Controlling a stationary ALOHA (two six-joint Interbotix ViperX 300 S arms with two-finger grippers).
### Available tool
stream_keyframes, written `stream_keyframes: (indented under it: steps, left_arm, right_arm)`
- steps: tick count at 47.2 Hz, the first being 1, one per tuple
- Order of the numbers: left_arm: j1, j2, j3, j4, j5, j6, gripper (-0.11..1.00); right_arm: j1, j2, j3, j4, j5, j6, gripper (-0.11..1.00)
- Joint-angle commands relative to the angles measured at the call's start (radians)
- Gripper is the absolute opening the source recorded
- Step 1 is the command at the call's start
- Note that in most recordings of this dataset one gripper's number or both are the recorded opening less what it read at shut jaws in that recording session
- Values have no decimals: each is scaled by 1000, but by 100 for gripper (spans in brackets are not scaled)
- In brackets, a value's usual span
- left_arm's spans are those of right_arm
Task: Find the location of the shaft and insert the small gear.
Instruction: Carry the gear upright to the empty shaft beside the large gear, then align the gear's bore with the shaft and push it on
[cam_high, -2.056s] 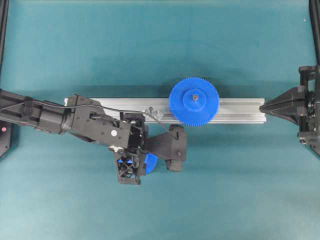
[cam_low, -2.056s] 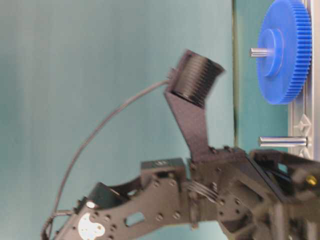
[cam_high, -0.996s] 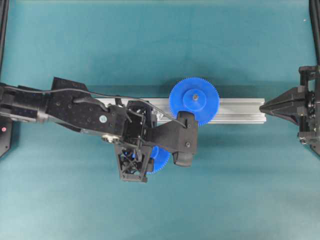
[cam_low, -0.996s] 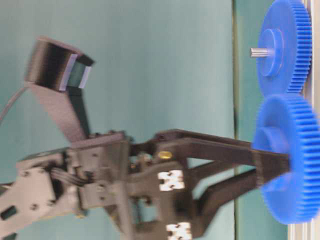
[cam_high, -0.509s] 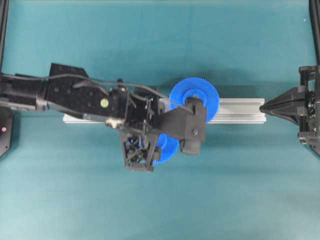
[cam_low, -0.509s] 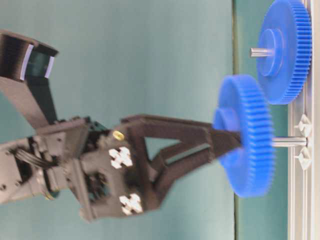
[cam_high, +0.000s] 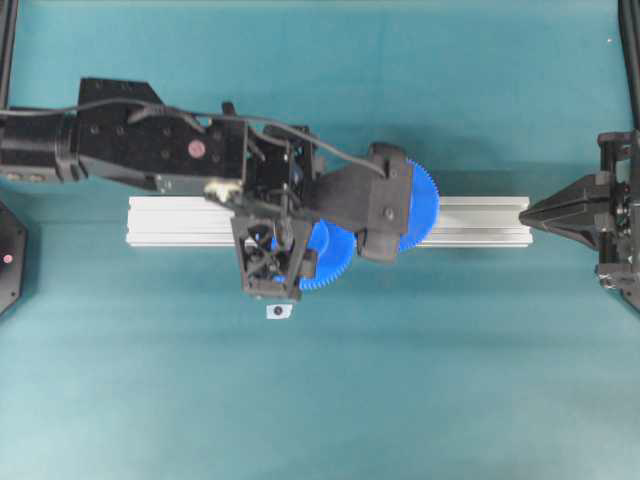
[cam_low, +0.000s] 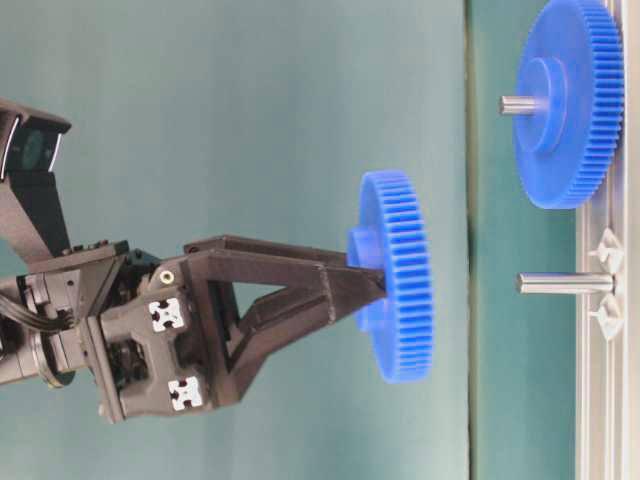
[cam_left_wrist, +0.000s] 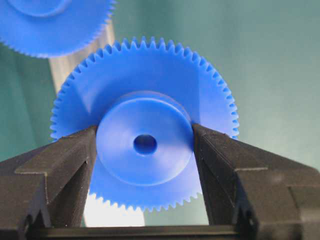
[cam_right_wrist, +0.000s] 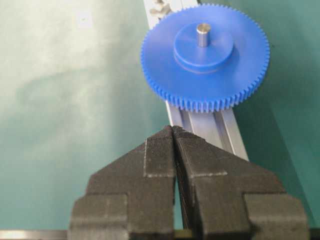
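The small gear (cam_left_wrist: 125, 155), blue with a raised hub and a dark centre hole, is clamped by its hub between the black fingers (cam_left_wrist: 65, 165) of my left gripper (cam_left_wrist: 145, 131). In the table-level view the small gear (cam_low: 400, 300) faces the shaft (cam_low: 565, 283), a thin grey pin standing out from the rail between two clear pieces. It is roughly in line with the pin, and a clear gap lies between it and the tip. The left gripper (cam_low: 372, 280) holds it from the side away from the rail. From overhead the shaft is hidden under the left arm, and part of the small gear (cam_high: 325, 258) shows.
The large blue gear (cam_low: 570, 105) sits on its own grey pin on the aluminium rail (cam_high: 480, 222), next to the shaft. The right gripper (cam_right_wrist: 173, 129) rests shut and empty at the rail's right end (cam_high: 527, 214). A small white piece (cam_high: 279, 311) lies on the teal mat.
The left gripper has carried the small gear over the rail and brought it toward the shaft, with a gap still left at the pin's tip. The right arm has not moved.
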Motion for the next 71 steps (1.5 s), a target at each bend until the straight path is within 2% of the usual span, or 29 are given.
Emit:
stream_keyframes:
  steps: [1, 18, 36, 59, 71]
  left_arm:
    - [15, -48, -31, 6, -3, 8, 63]
    - [34, -40, -29, 3, -11, 41, 63]
    - [37, -18, 12, 6, -63, 40, 63]
    - [43, -3, 23, 6, -64, 40, 63]
    - [51, 14, 55, 6, -115, 34, 63]
  right_arm:
    - [-3, 6, -11, 2, -6, 8, 3]
    - [-3, 6, -9, 2, -6, 8, 3]
    - [-3, 6, -11, 2, -6, 8, 3]
    - [-3, 6, -11, 2, -6, 8, 3]
    - [-3, 6, -11, 2, -5, 8, 3]
